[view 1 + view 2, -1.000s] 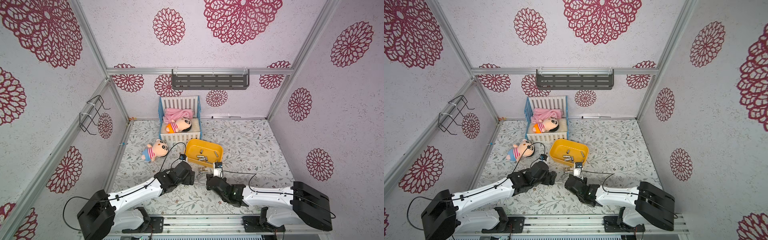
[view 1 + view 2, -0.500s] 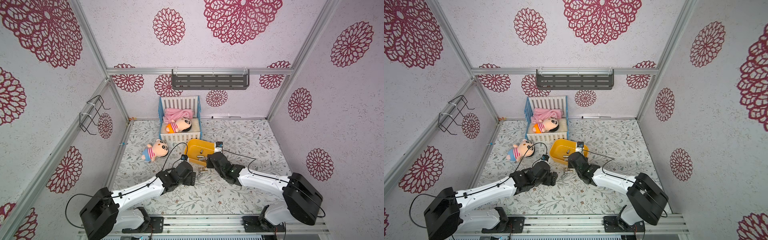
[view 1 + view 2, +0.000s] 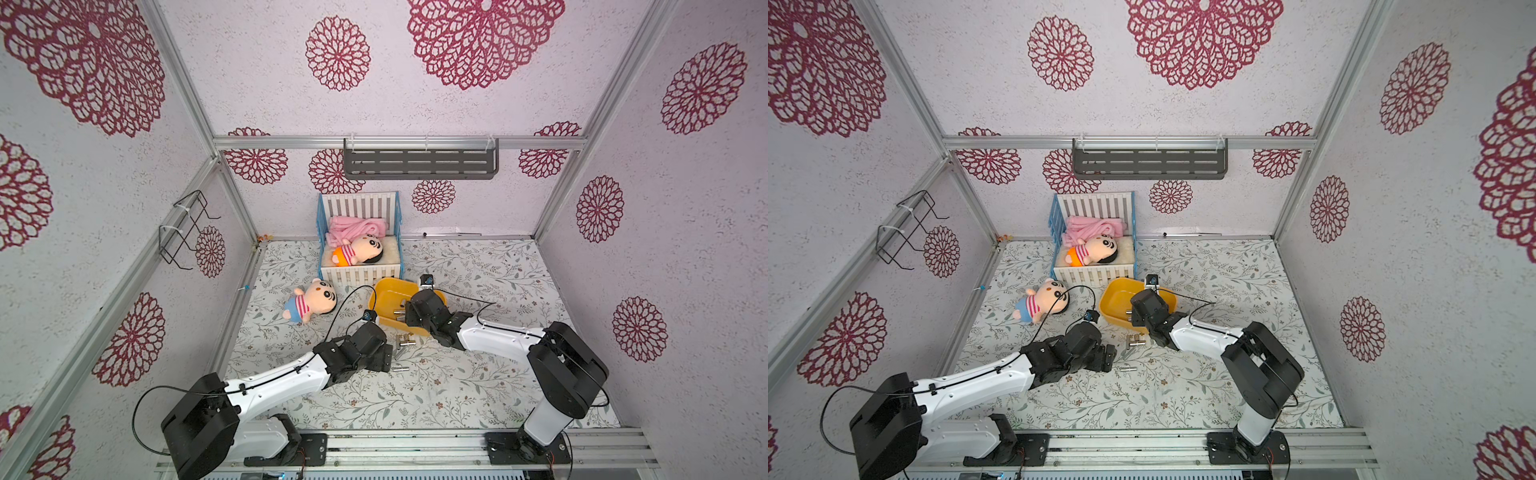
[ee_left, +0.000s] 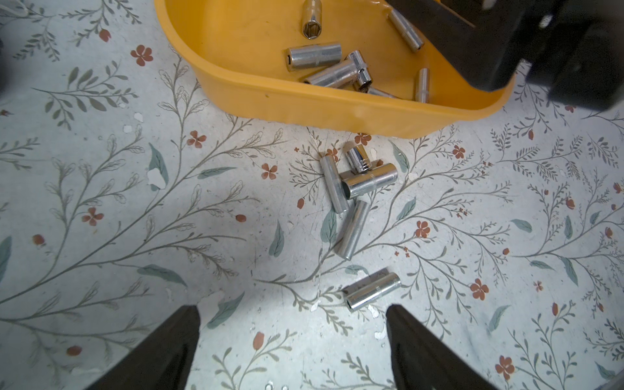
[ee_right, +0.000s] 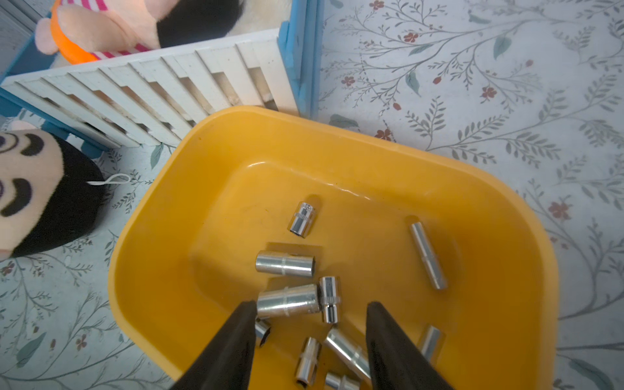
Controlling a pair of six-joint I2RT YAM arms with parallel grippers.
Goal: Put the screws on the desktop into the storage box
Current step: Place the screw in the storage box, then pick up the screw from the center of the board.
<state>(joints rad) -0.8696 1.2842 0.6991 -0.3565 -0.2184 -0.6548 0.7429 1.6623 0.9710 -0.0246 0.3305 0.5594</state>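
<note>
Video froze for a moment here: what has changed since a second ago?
The right gripper moved from beside the loose screws on the desktop to over the box and opened; nothing sits between its jaws. The left gripper stayed open above those screws. The box did not move.

A: Screws [image 4: 353, 229]: polished metal, chrome-bright, mirror glints. Storage box [image 5: 158, 256]: yellow plastic, smooth, semi-gloss.
B: Surface [image 4: 135, 202]?
A: Matt printed sheet, scuffed, print chipped white in spots. Plush doll [image 5: 50, 202]: fuzzy cloth, short-pile hair. Crib [image 5: 169, 84]: slats white & blue, matt; wood or plastic, can't tell.
B: Right end effector [image 5: 310, 305] fingers [image 5: 233, 351]?
A: Black, matt; material n/k.
</note>
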